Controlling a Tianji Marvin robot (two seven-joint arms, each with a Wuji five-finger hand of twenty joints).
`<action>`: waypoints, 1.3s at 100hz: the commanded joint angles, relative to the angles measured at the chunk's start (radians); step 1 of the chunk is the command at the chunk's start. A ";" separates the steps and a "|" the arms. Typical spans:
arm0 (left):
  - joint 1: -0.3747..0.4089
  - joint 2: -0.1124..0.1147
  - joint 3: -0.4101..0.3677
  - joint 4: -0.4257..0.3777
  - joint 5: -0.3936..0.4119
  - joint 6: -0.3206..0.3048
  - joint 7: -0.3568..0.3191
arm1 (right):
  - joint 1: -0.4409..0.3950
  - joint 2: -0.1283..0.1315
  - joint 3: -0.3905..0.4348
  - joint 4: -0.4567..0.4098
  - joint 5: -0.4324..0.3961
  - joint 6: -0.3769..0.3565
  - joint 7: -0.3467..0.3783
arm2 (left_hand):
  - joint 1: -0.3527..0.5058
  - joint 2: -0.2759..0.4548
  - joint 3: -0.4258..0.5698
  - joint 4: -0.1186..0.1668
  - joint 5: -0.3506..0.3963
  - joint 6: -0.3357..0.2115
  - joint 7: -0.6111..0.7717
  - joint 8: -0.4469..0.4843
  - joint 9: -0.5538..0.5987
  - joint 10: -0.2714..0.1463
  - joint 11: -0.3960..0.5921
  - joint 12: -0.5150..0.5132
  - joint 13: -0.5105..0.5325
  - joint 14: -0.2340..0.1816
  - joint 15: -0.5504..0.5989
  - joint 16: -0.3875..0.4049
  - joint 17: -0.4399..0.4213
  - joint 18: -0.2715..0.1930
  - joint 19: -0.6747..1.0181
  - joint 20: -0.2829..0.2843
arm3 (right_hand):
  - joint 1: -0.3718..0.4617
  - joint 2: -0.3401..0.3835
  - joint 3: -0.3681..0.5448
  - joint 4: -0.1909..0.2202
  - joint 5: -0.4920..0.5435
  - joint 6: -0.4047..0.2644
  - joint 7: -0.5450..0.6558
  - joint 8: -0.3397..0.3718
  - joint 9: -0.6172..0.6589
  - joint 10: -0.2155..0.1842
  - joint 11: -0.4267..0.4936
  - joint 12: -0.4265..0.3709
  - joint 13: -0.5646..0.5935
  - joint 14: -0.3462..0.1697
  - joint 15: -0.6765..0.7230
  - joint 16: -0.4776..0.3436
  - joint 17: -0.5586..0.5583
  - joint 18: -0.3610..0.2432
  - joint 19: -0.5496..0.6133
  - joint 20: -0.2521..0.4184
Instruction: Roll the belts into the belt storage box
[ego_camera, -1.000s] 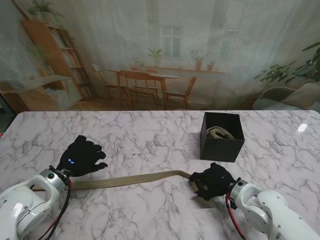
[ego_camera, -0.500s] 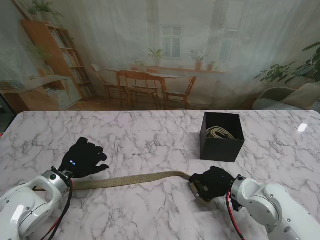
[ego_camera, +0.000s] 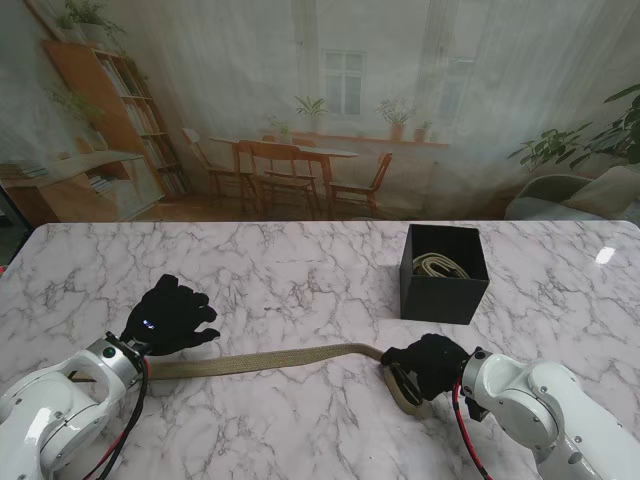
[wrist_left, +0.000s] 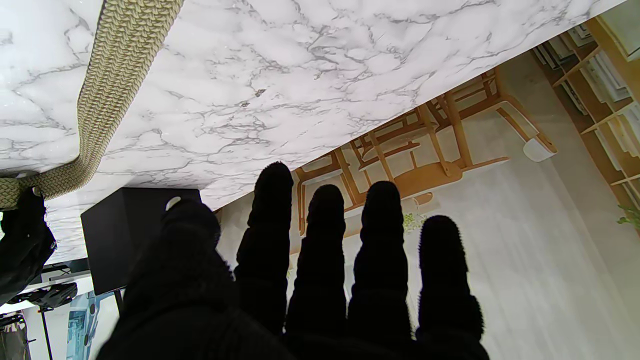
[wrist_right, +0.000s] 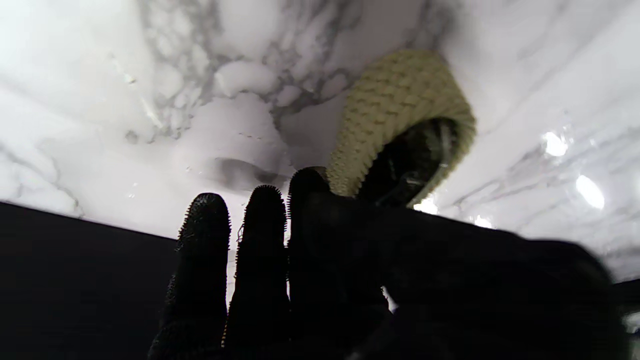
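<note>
A: Where does the woven belt (ego_camera: 265, 359) lie?

B: Flat on the marble table (ego_camera: 300, 270), a tan braided strap running from beside the left wrist across to the right hand (ego_camera: 428, 366). At the right end it curls into a small loop on the side nearer to me, just under that hand. The right wrist view shows the same loop (wrist_right: 400, 125) standing up off the marble with a dark hollow inside it.

A: Does the right hand have hold of it?

B: No, it is partly open beside the coiled end, with the thumb side against the loop. In its own wrist view three fingers (wrist_right: 260, 240) lie straight and close together beside the coil.

A: And the left hand (ego_camera: 170, 317)?

B: It holds nothing. Its fingers are spread apart and stretched out over the table, farther from me than the strap and not touching it. The left wrist view shows four fingers (wrist_left: 320, 250) straight and the thumb off to the side, with the strap (wrist_left: 115, 75) lying apart from them on the marble.

A: The belt storage box (ego_camera: 445, 272)?

B: A black open box standing on the table farther from me than the right hand, near it but not touching. Inside it lies a pale coiled belt (ego_camera: 440, 265). The left wrist view catches the box's dark wall (wrist_left: 125, 230) beyond the thumb
</note>
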 joint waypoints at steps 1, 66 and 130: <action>-0.001 -0.002 0.004 0.004 -0.004 -0.002 -0.014 | 0.002 0.005 -0.008 0.026 -0.035 -0.016 -0.008 | -0.022 0.034 -0.020 -0.015 -0.029 0.008 -0.012 0.004 -0.025 0.019 -0.015 -0.013 -0.013 0.021 -0.024 -0.008 -0.018 0.050 -0.031 -0.012 | 0.096 -0.003 0.098 -0.022 -0.030 0.009 0.053 0.035 -0.076 -0.027 -0.185 -0.092 0.040 -0.051 0.002 -0.019 0.035 -0.051 0.023 -0.016; -0.008 -0.002 0.013 0.010 -0.009 -0.005 -0.016 | 0.009 -0.006 -0.050 0.113 -0.080 0.016 -0.185 | -0.025 0.036 -0.021 -0.015 -0.029 0.009 -0.012 0.002 -0.028 0.019 -0.015 -0.013 -0.015 0.020 -0.023 -0.008 -0.019 0.052 -0.032 -0.010 | -0.219 0.008 -0.350 -0.233 0.255 -0.466 0.331 0.198 -0.026 -0.095 -0.123 -0.059 0.203 -0.044 0.047 0.048 0.140 0.011 0.081 -0.025; -0.012 -0.001 0.018 0.015 -0.007 -0.001 -0.011 | 0.023 -0.022 -0.080 0.190 -0.067 0.053 -0.352 | -0.030 0.040 -0.021 -0.015 -0.029 0.010 -0.013 -0.004 -0.031 0.018 -0.015 -0.012 -0.016 0.019 -0.023 -0.007 -0.020 0.053 -0.032 -0.008 | -0.227 0.174 -0.480 -0.259 0.465 -0.455 0.558 0.086 -0.024 -0.103 0.067 0.031 0.213 -0.032 0.057 0.073 0.133 0.014 0.109 -0.012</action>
